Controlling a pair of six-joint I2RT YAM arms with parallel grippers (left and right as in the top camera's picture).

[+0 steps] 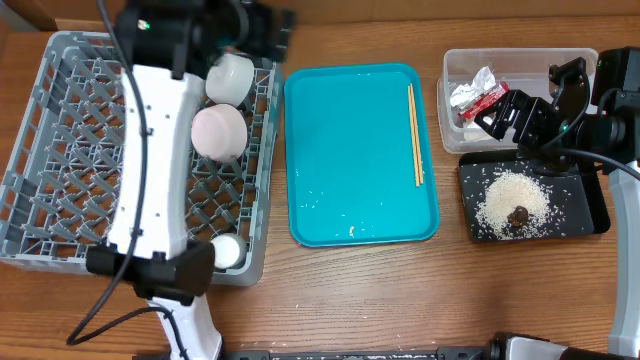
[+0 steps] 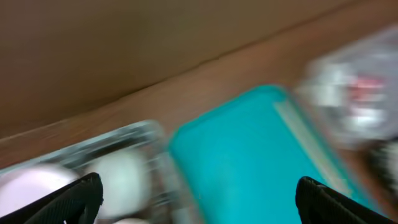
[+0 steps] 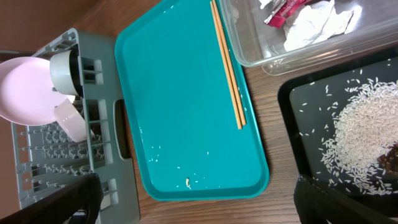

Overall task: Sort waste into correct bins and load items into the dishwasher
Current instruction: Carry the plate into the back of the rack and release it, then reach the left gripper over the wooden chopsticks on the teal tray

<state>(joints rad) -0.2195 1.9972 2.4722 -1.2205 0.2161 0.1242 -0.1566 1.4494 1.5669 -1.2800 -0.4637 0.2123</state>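
step: load thin wooden chopsticks (image 1: 415, 135) into grey lattice dish rack (image 1: 60, 150) | at: teal plastic tray (image 1: 340, 200), right edge | left gripper (image 2: 199, 190), right gripper (image 3: 199, 190): jaws apart, empty | tip: pinch both sticks crosswise mid-length, lift level

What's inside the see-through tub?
A crumpled red-and-silver wrapper lies in the tub. Beside it is some crumpled white material. From above, the right arm covers part of the tub, so anything under it is hidden.

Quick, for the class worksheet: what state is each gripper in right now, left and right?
Left gripper: jaws wide open, holding nothing.
Right gripper: jaws wide open, holding nothing.
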